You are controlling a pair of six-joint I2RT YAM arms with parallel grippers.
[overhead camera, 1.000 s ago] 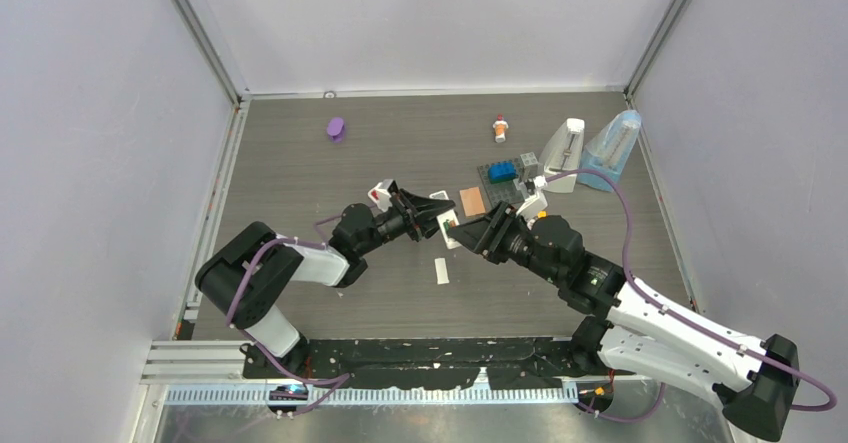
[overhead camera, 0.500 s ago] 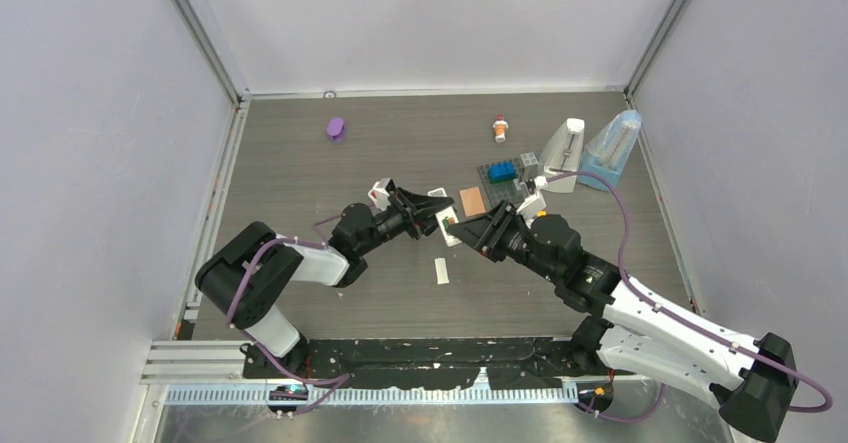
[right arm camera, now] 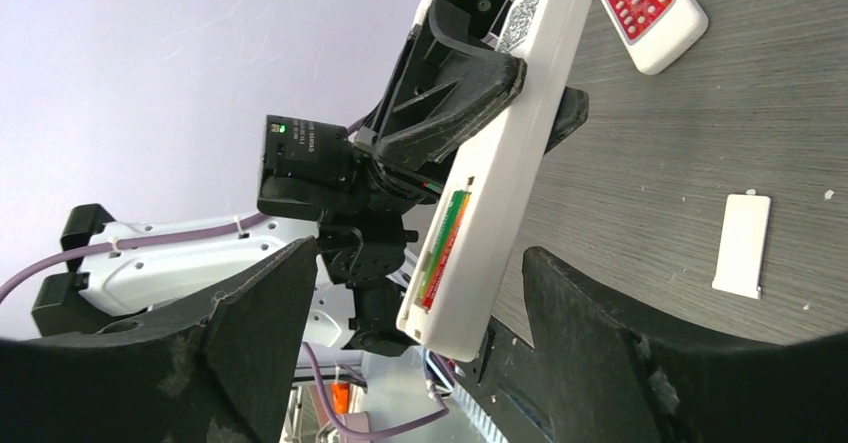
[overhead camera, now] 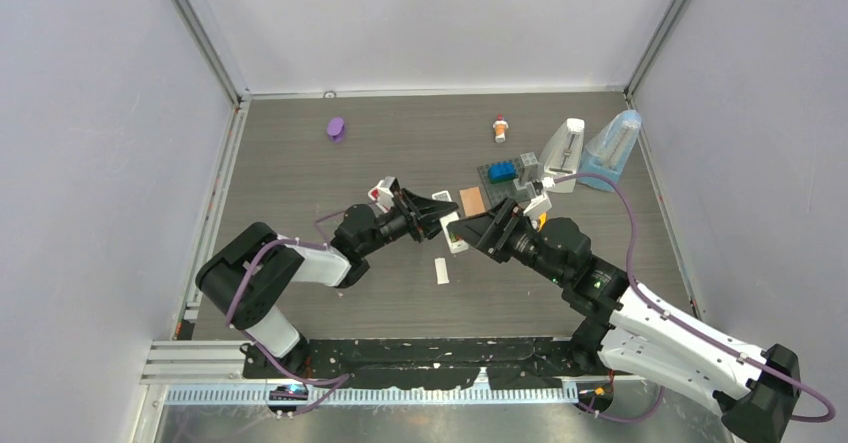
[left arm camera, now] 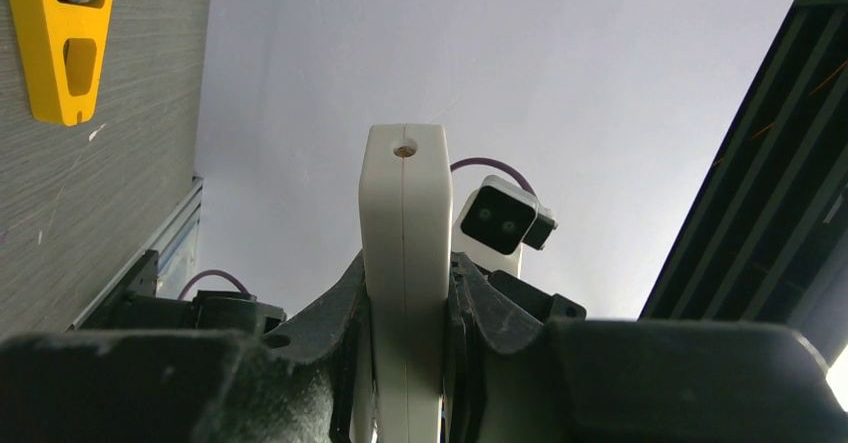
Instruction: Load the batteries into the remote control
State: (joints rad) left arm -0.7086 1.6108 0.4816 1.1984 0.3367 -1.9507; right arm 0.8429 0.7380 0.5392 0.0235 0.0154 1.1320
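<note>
My left gripper (overhead camera: 424,215) is shut on a white remote control (overhead camera: 452,231), gripping its flat sides and holding it above the table. In the left wrist view the remote (left arm camera: 404,223) stands edge-on between the closed jaws of the left gripper (left arm camera: 405,298). The right wrist view shows the remote (right arm camera: 500,163) with its back compartment open. Two batteries (right arm camera: 444,246), one green and one red-orange, lie side by side inside it. My right gripper (right arm camera: 420,348) is open, its fingers (right arm camera: 250,343) straddling the remote's lower end without touching it. From above, the right gripper (overhead camera: 474,230) sits just right of the remote.
A white battery cover (overhead camera: 441,271) lies on the table below the grippers. A small white device with a red keypad (right arm camera: 648,3) lies beyond the remote. At the back are a purple object (overhead camera: 336,128), an orange-white item (overhead camera: 500,128), a blue brick (overhead camera: 503,171) and a brown square (overhead camera: 471,201).
The right gripper's jaws have spread wide apart around the remote's end. The right arm shifted slightly. The left gripper keeps its hold on the remote.
</note>
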